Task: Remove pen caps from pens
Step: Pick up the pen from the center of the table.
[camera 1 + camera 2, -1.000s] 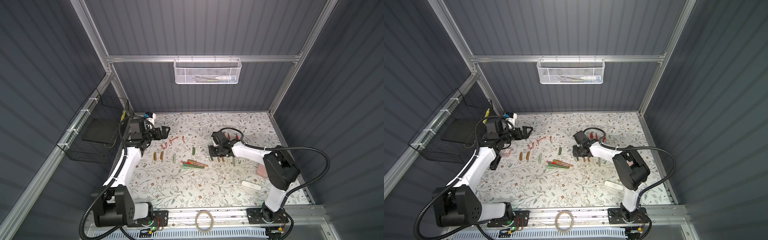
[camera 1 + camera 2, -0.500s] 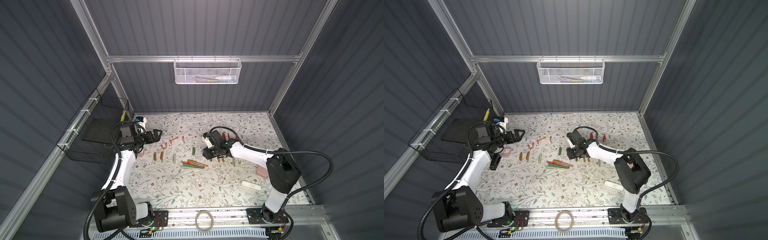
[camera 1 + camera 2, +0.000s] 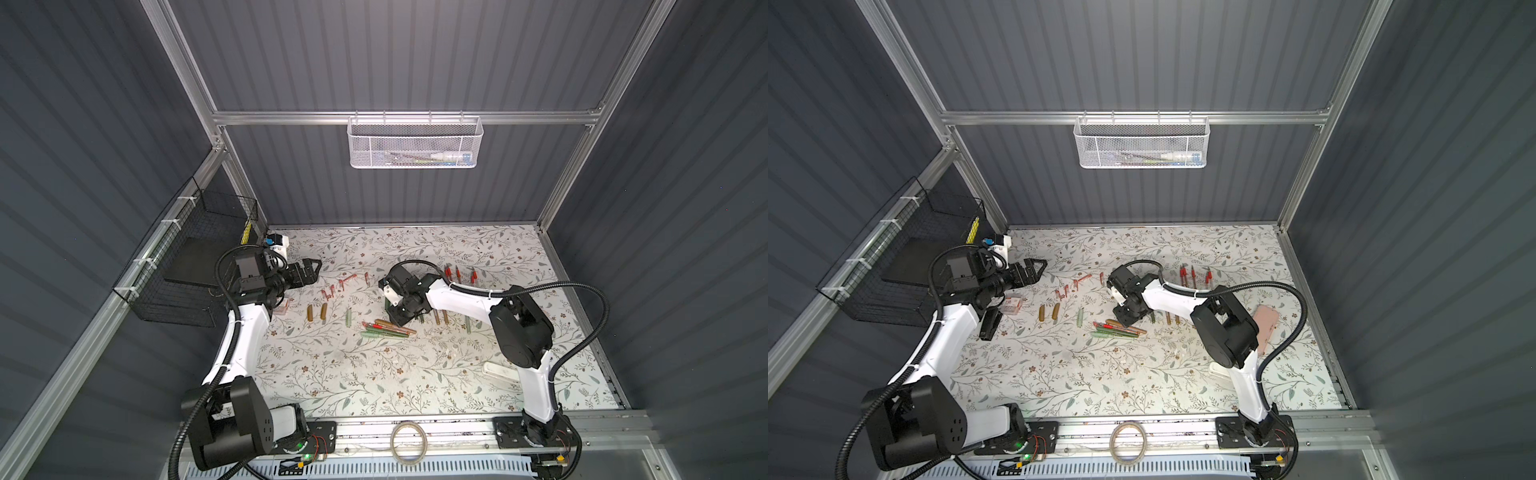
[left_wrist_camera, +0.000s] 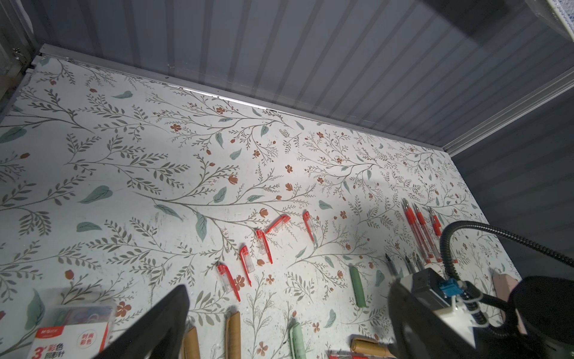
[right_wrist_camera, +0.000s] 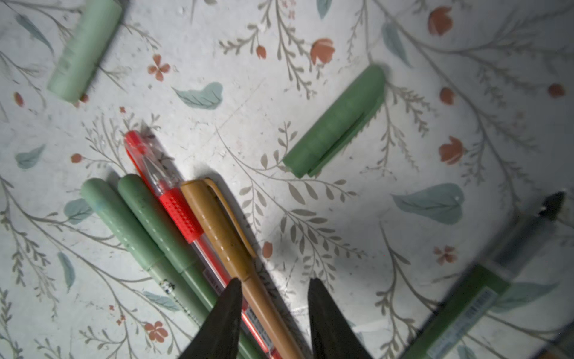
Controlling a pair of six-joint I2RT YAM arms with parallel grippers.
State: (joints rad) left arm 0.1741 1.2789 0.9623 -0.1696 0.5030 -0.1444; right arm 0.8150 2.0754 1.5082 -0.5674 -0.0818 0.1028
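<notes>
Here, right tool [image 5: 275,281] part-open, jaws astride brown pen [image 5: 217,223]

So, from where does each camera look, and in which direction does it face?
Top views: high over the front edge, facing down onto the table; both whole arms show, left gripper and right gripper.
Left wrist: on the left arm, facing the back wall across the red caps; one own finger shows.
Right wrist: close above the brown pen, facing down; both own fingertips show.
Shared: top views and left wrist show the red caps.
</notes>
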